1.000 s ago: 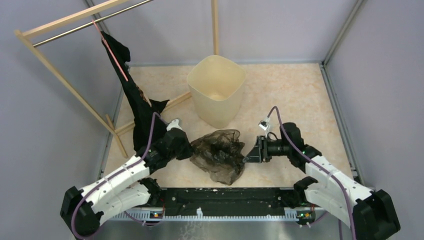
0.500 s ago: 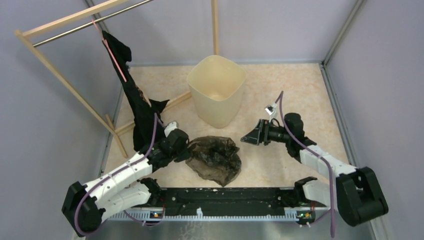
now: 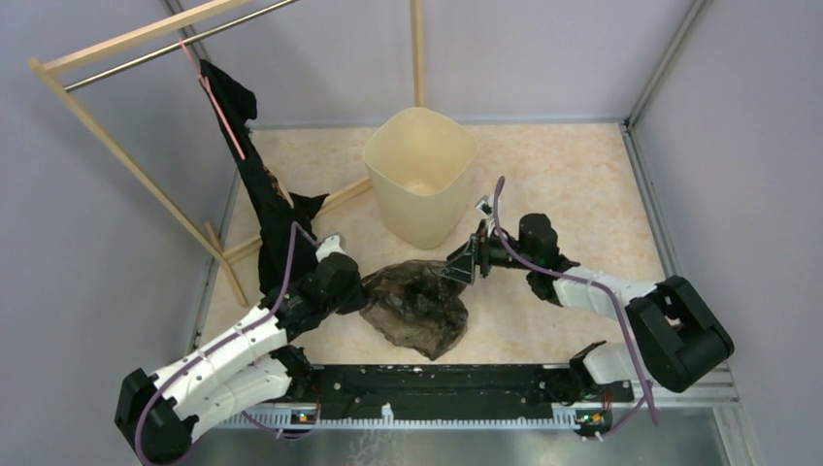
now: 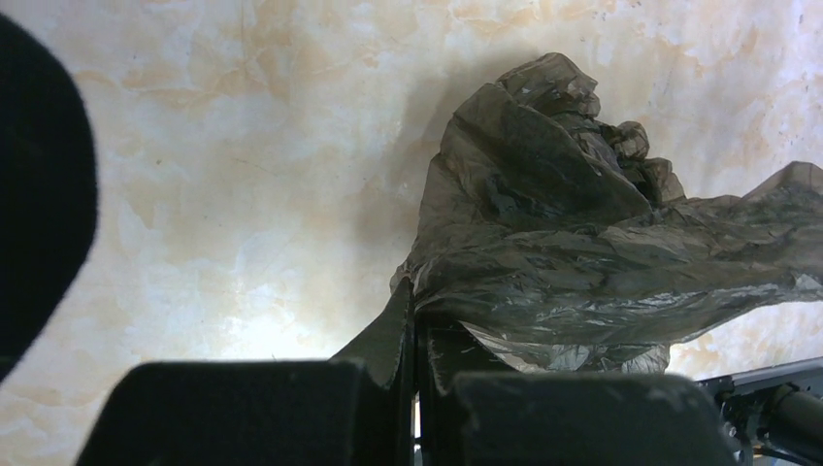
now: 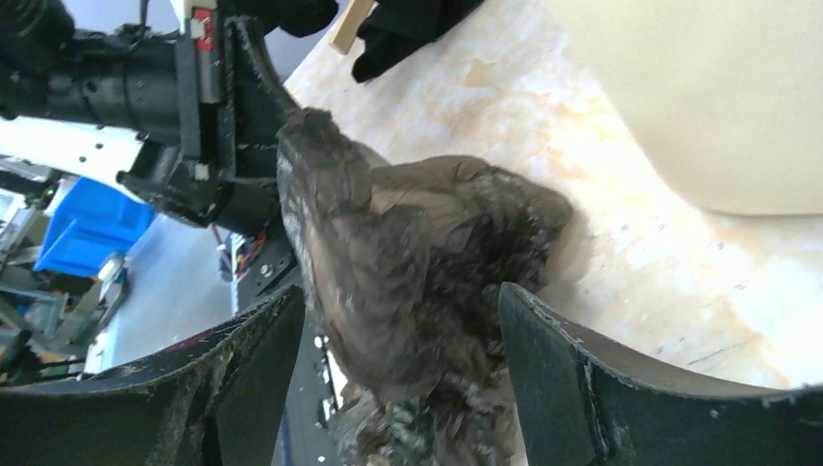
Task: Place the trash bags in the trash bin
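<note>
A crumpled dark translucent trash bag (image 3: 415, 309) lies on the table in front of the cream trash bin (image 3: 419, 175), which stands upright with its mouth open. My left gripper (image 3: 363, 296) is shut on the bag's left edge; in the left wrist view the film (image 4: 563, 243) bunches out from the closed fingertips (image 4: 415, 313). My right gripper (image 3: 456, 271) is open at the bag's upper right. In the right wrist view its two fingers straddle the bag (image 5: 417, 223), and the bin's wall (image 5: 708, 97) shows at the upper right.
A wooden rack (image 3: 126, 155) with a black garment (image 3: 260, 184) hanging from it stands at the back left, just behind my left arm. Grey walls close in the table. The black base rail (image 3: 437, 386) runs along the near edge.
My right gripper opened, lifted off the bag's right edge and swung left, so its fingers now stand around the bag's top. The bag has shifted slightly towards my left gripper.
</note>
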